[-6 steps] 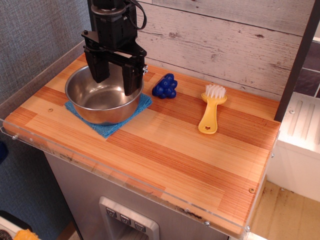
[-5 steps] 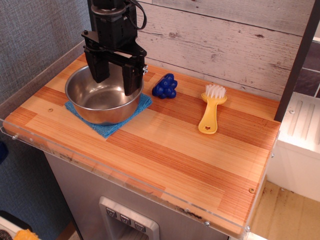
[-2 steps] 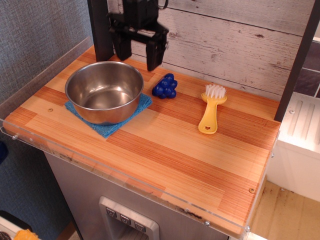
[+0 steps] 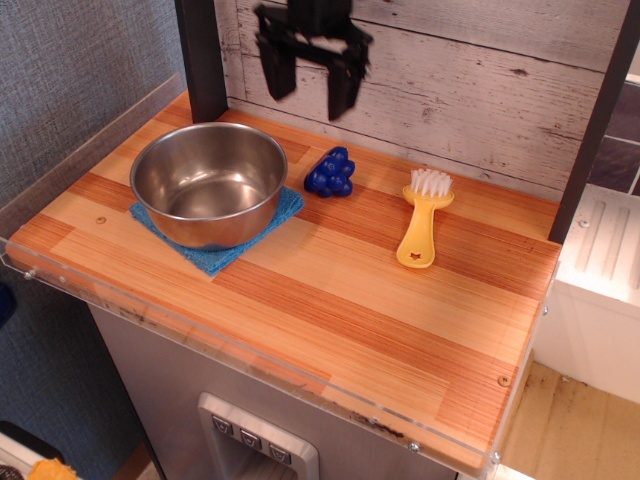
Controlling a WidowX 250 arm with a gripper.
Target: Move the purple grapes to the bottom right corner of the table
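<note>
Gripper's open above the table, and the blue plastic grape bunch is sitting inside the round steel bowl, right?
Not quite. In the observation.image view the blue plastic grape bunch lies on the wooden table beside the round steel bowl, not inside it. The gripper is open above the table.

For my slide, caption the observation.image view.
Open hand hovers above the grapes, between steel bowl and yellow brush.
</note>
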